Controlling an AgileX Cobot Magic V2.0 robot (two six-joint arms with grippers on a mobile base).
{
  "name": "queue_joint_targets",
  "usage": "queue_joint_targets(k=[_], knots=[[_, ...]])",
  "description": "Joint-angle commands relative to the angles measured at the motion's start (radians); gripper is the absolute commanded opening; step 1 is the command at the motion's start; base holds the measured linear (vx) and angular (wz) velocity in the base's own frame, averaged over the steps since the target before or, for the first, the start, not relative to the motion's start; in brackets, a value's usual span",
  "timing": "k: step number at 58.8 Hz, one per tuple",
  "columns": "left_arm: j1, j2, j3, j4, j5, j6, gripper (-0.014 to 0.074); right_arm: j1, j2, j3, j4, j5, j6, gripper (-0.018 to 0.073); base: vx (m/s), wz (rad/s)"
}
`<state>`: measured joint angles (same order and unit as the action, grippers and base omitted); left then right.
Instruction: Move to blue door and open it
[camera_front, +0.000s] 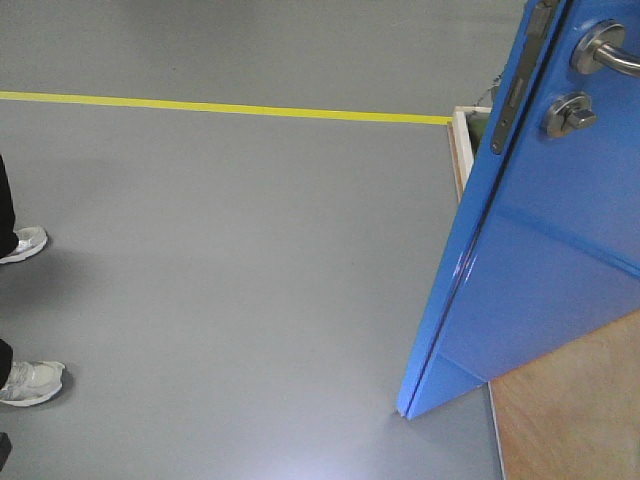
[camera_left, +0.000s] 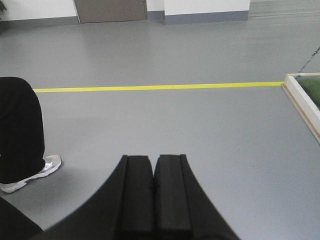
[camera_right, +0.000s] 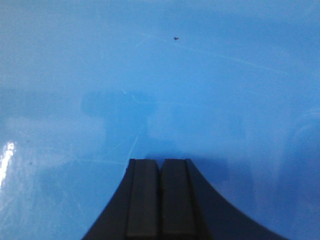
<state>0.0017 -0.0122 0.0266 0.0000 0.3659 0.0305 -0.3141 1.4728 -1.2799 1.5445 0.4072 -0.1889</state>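
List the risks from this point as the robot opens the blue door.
1. The right tool is shut and faces the glossy blue door up close. Pushing with its tips could slip or scratch the panel.
2. A person's shoes stand on the floor left of the door. A wider swing or a base move might crowd them.
3. The left tool is shut and aimed at the floor, so it likely cannot steady the door.

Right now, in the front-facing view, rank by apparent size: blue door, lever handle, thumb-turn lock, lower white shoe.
1. blue door
2. lever handle and lower white shoe: alike, both cropped, unranked
3. thumb-turn lock, slightly smaller
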Motion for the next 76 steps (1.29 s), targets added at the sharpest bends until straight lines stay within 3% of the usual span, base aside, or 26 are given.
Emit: queue_joint_targets(k=[1,76], knots=[[0.002,-0.015,0.004,0.0,-0.079,-0.003,0.007,0.01,-0.027,-0.033,0.028,0.034,-0.015,0.0003,0.2,0.12],[0.002,-0.015,0.004,0.0,-0.079,-0.003,0.007,0.01,-0.027,-0.033,0.028,0.027,-0.016,0.0003,0.27,-0.01]])
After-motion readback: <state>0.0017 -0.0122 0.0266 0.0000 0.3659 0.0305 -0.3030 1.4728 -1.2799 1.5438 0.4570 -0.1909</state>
